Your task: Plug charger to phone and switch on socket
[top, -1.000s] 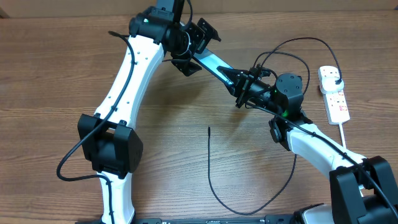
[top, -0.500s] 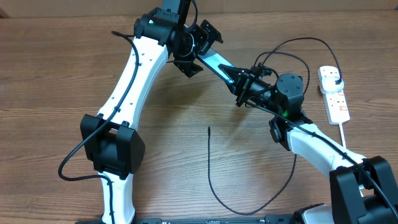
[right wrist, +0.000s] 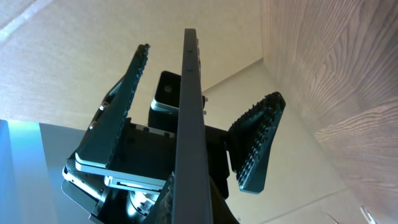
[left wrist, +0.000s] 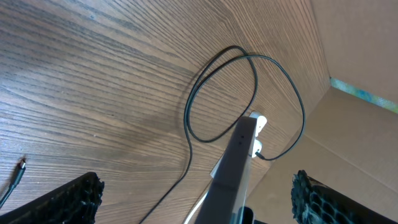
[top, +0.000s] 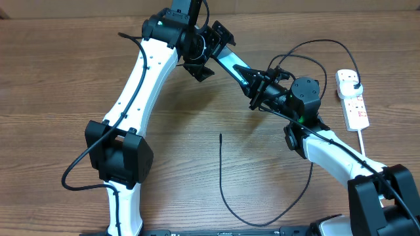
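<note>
The phone (top: 231,65), its light blue screen partly showing, is held in the air between the two arms at the back of the table. My right gripper (top: 257,89) is shut on its right end; in the right wrist view the phone (right wrist: 187,118) is edge-on in my right gripper (right wrist: 186,208). My left gripper (top: 212,52) is open, with its fingers spread on either side of the phone's left end, apart from it. In the left wrist view the phone (left wrist: 231,174) rises between the left gripper's wide fingers (left wrist: 193,202). The charger cable (top: 221,172) lies loose on the table, its tip free. The white socket (top: 355,108) is at far right.
The charger's white plug head (top: 354,80) sits in the socket's far outlet, and its cable loops (top: 308,44) above the right arm. That loop (left wrist: 219,93) also shows in the left wrist view. The thick white cord (top: 363,145) runs down from the socket. A cardboard wall (left wrist: 360,56) stands behind.
The left arm and its open gripper have shifted slightly to the right along the phone's end. The right gripper still holds the phone in nearly the same place.
</note>
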